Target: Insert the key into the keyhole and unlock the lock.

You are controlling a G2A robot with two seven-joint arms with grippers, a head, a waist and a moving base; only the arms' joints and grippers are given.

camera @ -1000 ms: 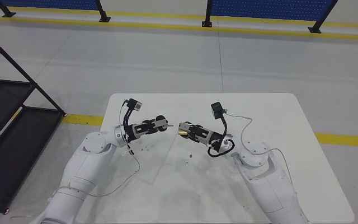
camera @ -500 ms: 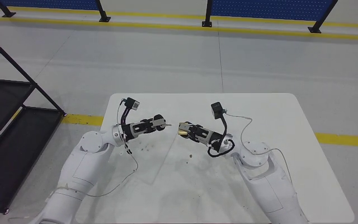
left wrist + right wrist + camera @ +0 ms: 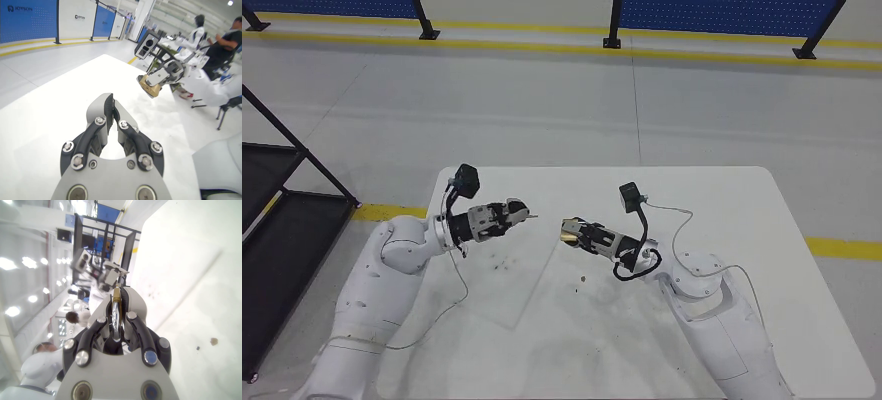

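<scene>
Above the white desk [image 3: 722, 200] the two arms face each other, a short gap apart. The right tool [image 3: 116, 294] clamps the brass lock [image 3: 152, 90], its bottom face turned toward the left tool [image 3: 113, 102]. That tool's fingers press shut on a thin tip, seemingly the key [image 3: 529, 212]. Best to line the tip with the keyhole's axis first, then push straight and slow before twisting.

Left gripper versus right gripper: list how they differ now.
Load: the right gripper clamps the brass padlock; the left gripper pinches just a thin tip, apparently the key.
Finger gap: the left gripper's pads almost meet; the right gripper's are held apart by the padlock's body.
Shared: both are shut, above the white table, pointing at each other.
</scene>
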